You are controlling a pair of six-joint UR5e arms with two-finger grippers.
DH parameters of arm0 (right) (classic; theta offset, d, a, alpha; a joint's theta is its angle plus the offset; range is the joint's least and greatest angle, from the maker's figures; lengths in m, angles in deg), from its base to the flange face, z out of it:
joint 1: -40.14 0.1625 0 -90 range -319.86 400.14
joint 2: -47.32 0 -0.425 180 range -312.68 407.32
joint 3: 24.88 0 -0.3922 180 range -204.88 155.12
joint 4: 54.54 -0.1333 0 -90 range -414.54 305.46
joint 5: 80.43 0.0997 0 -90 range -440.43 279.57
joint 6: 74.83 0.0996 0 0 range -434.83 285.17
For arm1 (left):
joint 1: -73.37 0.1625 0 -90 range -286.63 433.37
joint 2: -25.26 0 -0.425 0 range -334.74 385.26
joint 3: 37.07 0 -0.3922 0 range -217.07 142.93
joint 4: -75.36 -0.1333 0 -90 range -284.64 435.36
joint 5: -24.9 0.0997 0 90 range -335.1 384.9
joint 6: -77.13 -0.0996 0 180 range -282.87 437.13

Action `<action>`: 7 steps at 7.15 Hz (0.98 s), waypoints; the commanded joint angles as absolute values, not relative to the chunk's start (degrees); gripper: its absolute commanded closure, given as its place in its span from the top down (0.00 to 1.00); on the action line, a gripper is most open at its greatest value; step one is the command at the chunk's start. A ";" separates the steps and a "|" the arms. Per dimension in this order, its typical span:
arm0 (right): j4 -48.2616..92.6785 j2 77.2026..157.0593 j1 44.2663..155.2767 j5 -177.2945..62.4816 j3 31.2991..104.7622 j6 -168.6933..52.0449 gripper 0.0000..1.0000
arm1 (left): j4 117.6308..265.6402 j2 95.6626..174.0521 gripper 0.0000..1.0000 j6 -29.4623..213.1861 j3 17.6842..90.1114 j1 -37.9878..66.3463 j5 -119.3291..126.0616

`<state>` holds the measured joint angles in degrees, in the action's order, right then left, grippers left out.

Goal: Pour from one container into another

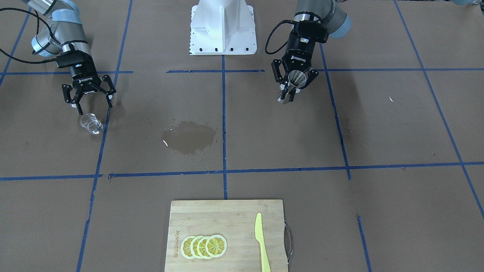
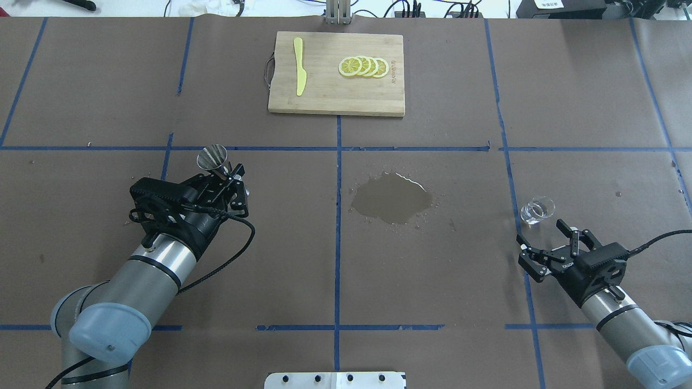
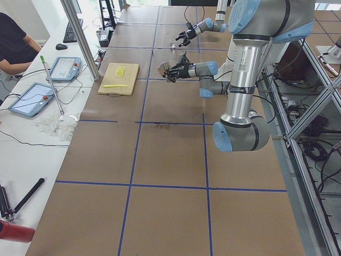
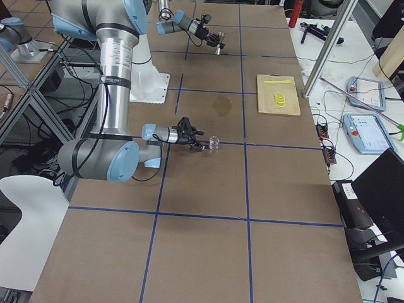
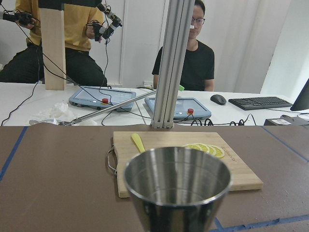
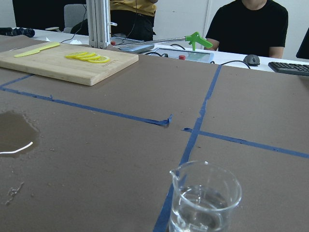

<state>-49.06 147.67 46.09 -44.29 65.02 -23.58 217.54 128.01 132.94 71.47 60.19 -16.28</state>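
Note:
A steel jigger cup (image 2: 213, 158) is held upright above the table by my left gripper (image 2: 230, 181), which is shut on its narrow lower part; in the front view the steel jigger cup (image 1: 296, 79) hangs near the robot base, and in the left wrist view its mouth (image 5: 176, 180) fills the lower frame. A small clear glass beaker (image 2: 537, 210) with a little water stands on the table. My right gripper (image 2: 547, 241) is open just behind it, not touching. The right wrist view shows the beaker (image 6: 205, 199) close ahead.
A water puddle (image 2: 393, 198) darkens the paper mid-table. At the far edge lies a wooden cutting board (image 2: 324, 97) with lemon slices (image 2: 363, 66) and a yellow knife (image 2: 299, 73). Blue tape lines grid the table. Operators sit beyond the far edge.

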 commanded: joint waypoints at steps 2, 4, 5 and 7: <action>-48.83 147.08 46.64 -44.74 64.16 -23.67 1.00 | 217.56 127.92 0.00 132.94 71.30 60.19 -16.23; -48.65 146.99 47.87 -44.57 63.98 -23.67 1.00 | 217.56 127.83 0.00 132.94 71.30 60.10 -16.32; -48.56 146.90 48.40 -44.48 63.98 -23.67 1.00 | 217.56 127.83 0.00 132.94 71.21 60.10 -16.32; -48.30 143.42 49.89 -44.22 61.80 -23.67 1.00 | 217.48 127.83 0.00 132.94 71.21 60.10 -16.32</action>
